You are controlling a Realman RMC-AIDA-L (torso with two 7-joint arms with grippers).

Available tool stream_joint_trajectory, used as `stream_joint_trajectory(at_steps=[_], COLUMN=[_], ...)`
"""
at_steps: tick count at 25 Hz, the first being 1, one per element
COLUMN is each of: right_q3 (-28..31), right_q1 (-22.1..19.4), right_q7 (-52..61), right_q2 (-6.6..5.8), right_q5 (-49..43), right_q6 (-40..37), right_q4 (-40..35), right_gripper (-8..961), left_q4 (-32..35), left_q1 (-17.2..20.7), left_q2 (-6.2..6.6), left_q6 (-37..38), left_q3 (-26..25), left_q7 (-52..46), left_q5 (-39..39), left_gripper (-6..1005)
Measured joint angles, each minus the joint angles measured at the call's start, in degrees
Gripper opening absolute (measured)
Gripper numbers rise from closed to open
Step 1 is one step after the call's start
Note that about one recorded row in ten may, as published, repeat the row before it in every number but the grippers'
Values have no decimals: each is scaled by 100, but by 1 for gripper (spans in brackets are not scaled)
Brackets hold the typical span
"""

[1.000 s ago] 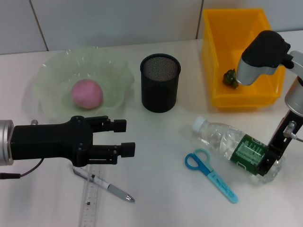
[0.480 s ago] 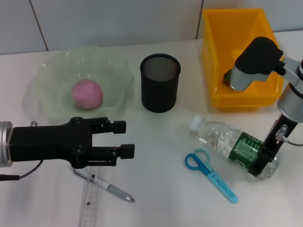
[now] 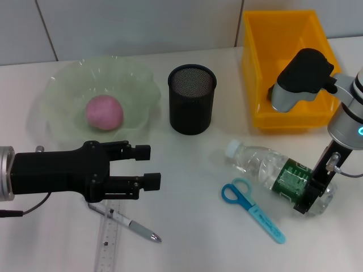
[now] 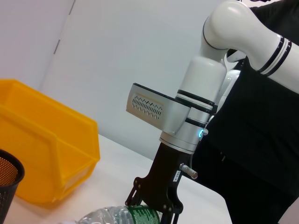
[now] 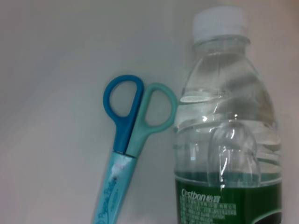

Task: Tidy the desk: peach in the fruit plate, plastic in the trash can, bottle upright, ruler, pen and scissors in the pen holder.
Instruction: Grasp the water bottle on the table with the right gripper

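**Straddling the lying bottle at its base end**

Lying on its side on the table point(image 3: 187, 164), the bottle point(image 3: 272, 174) is clear plastic with a white cap and a green label; cap points toward the holder point(image 3: 192, 98), base toward the robot's right. Some water inside shows in the right wrist view. Right gripper point(image 3: 311, 195) is open around the bottle at the label/base end, black fingers either side of the body. Left wrist view shows the same pose from the side, fingers open around the green label.

Scissors point(image 3: 251, 208) lie flat just beside the bottle, on the near side: one blue handle loop, one teal, light blue sheath over the blades. Handles near the bottle's shoulder, not touching it as far as the head view shows.

Peach point(image 3: 104, 112), pink and round, sits in the pale green plate point(image 3: 62, 90) at far left. Holder is black mesh, upright, between plate and bin point(image 3: 255, 62). Bin is yellow, far right; the right arm hides most of its floor.

Left gripper point(image 3: 148, 166) hovers over the near-left table, fingers apart, holding nothing. Pen point(image 3: 127, 223) and clear ruler point(image 3: 108, 238) lie under and in front of it, pen crossing the ruler at an angle.
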Motion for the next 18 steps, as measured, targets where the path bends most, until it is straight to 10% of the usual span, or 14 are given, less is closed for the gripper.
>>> stream_joint_trajectory(at_steps=[18], right_q3=[0], right_q1=[-5], right_q7=[9], right_q2=[-1], right_q5=[-1], right_q6=[-3], right_q4=[13], right_gripper=[761], left_q4=[0], left_q1=[0], left_q2=[8], left_q6=[5], left_q3=[-3], left_q7=[-1], left_q5=[-53], left_gripper=[785])
